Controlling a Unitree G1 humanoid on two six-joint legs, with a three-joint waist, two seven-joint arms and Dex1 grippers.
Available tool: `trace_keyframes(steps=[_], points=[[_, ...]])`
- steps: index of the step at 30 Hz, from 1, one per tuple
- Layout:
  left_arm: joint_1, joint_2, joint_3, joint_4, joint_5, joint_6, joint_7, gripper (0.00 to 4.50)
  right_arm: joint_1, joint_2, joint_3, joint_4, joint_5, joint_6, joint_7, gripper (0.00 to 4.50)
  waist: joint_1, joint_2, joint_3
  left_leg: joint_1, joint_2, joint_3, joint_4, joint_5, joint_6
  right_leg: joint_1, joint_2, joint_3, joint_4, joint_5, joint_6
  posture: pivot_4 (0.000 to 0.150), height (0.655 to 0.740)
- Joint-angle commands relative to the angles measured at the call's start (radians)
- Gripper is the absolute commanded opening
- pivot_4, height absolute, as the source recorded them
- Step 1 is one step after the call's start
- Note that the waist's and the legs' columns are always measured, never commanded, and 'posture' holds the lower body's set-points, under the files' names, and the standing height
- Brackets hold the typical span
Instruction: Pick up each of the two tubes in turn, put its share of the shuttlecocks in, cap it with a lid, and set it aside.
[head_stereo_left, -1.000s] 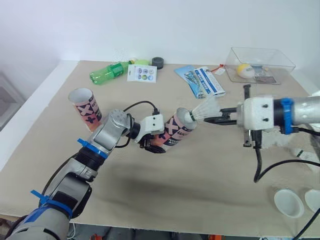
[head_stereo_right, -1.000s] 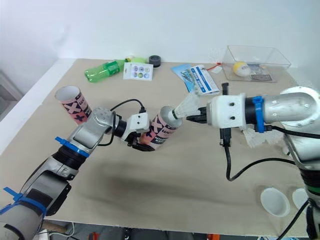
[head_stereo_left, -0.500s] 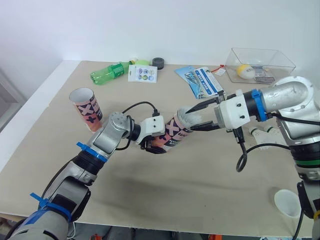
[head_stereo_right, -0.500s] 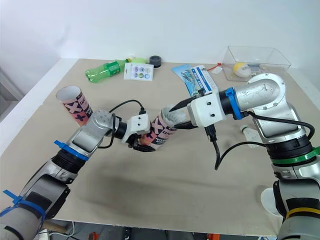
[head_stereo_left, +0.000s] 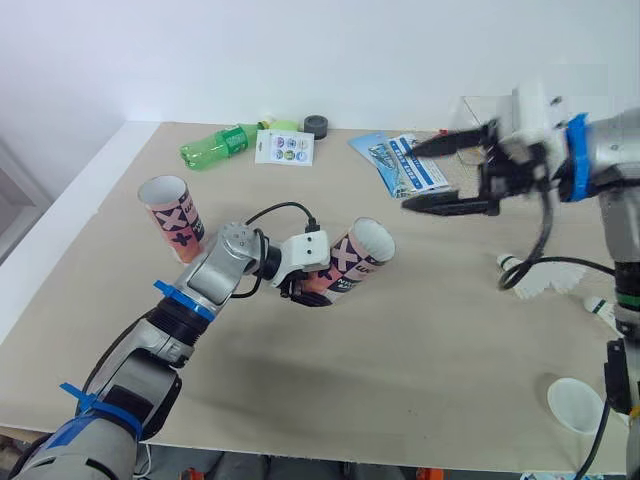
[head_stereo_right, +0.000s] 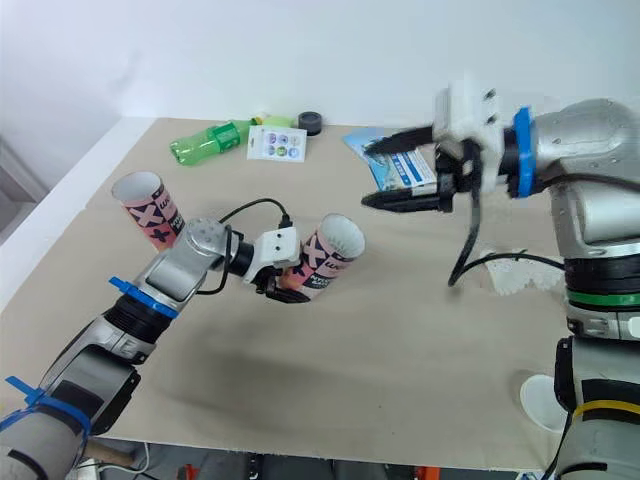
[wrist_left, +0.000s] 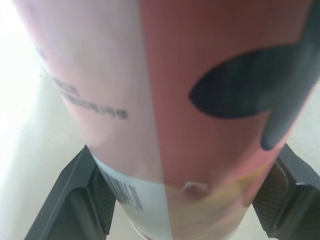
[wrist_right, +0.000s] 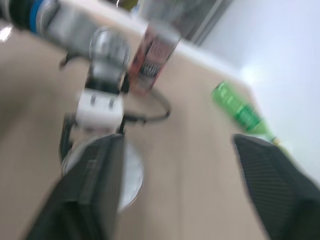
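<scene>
Right gripper (head_stereo_left: 410, 179) has pulled back from the tube mouth and lifted; the shuttlecock it carried a second ago is gone from its fingers, which now stand spread and empty.

Near edge, right side: white lid (head_stereo_left: 577, 404) lies on the table (head_stereo_left: 420, 350), not yet used. Just beyond it, loose shuttlecocks (head_stereo_left: 533, 282) wait below the right arm.

Centre: left gripper (head_stereo_left: 308, 285) is clenched on the held tube (head_stereo_left: 358, 258), tilted, open mouth facing the right arm. Mouth reads white; the shuttlecock is probably inside, but depth cannot be confirmed.

Left: second tube (head_stereo_left: 172, 217) stands upright, untouched. Far edge: green bottle (head_stereo_left: 215, 145), leaflets (head_stereo_left: 405, 163).

Step in hand: filling the first tube, mid-insertion. Next move calls for the right arm to close its empty gripper, return to the mouth, and push the shuttlecock in while the left keeps the tilt.
</scene>
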Motion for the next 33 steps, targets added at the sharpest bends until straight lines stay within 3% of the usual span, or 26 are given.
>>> trace_keyframes(steps=[1,2,5,24,33], points=[[-0.013,-0.019,-0.037,0.016,0.013,-0.008,-0.005,3.00,-0.043,0.039,0.102,-0.018,-0.103,-0.090,0.066,1.70,-0.002,0.000,0.000,0.000,0.000,0.000,0.000,0.000,0.000,0.000,0.000,0.000,0.000,0.000,0.000,0.150,0.7400],[-0.015,-0.021,-0.037,0.018,0.013,-0.009,-0.005,3.00,-0.052,0.048,0.122,0.001,-0.129,-0.113,0.077,1.50,-0.001,0.000,0.000,0.000,0.000,0.000,0.000,0.000,0.000,0.000,0.000,0.000,0.000,0.000,0.000,0.150,0.7400],[-0.019,-0.025,-0.037,0.018,0.012,-0.009,-0.006,3.00,-0.075,0.069,0.176,0.063,-0.203,-0.183,0.114,0.04,0.003,0.000,0.000,-0.001,-0.001,0.000,0.001,0.000,0.000,0.000,0.000,0.000,0.000,0.000,0.001,0.150,0.7400],[-0.013,-0.039,-0.032,-0.002,0.000,0.008,0.000,3.00,-0.252,0.284,0.378,0.358,-0.403,-0.461,0.172,0.04,0.001,0.001,0.000,-0.001,0.000,-0.002,0.002,0.001,0.000,0.000,0.000,-0.002,0.001,0.002,-0.001,0.150,0.7400],[0.007,-0.034,-0.031,-0.017,-0.003,0.019,0.007,3.00,-0.321,0.222,0.382,0.321,-0.236,-0.405,0.172,0.04,-0.004,0.001,0.001,-0.001,0.000,-0.002,0.001,0.002,0.000,0.000,0.001,-0.002,0.001,0.003,0.000,0.150,0.7400]])
